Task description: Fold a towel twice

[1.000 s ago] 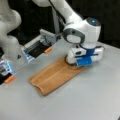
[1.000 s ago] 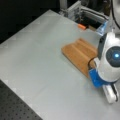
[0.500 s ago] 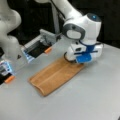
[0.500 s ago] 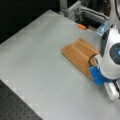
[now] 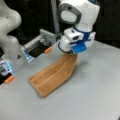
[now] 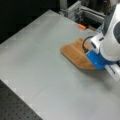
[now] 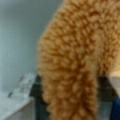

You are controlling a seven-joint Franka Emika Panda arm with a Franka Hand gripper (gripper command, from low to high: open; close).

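Your gripper (image 5: pixel 71 51) has come up off the table (image 5: pixel 95 95) since a second ago, and it carries one end of the towel (image 5: pixel 53 76) with it; a moment back that end lay lower and flatter, now it rises in a slope toward the fingers while the far end stays on the surface toward a front view's bottom left; that tells you the grasp has held and the lift for a fold is under way. The towel looks like a long narrow strip, not a square, so I'd judge one fold is already in and this is the second being raised, though I can't count the layers. In a front view the towel (image 6: pixel 75 53) sits near the table's top right, with the gripper (image 6: pixel 96 60) over its right end. The wrist view is filled with terry pile (image 7: pixel 75 62) hanging right before the lens; the dark finger pads themselves show at the bottom, on either side of the cloth; from the cloth hanging off them, you're pinched narrow on the towel's edge.

Count for you: one towel; one working arm with one gripper; one second white robot body (image 5: pixel 8 32) parked at a front view's left; two small orange tabs (image 5: pixel 48 50), (image 5: pixel 9 79) by the metal fixture (image 5: pixel 41 41); one table.
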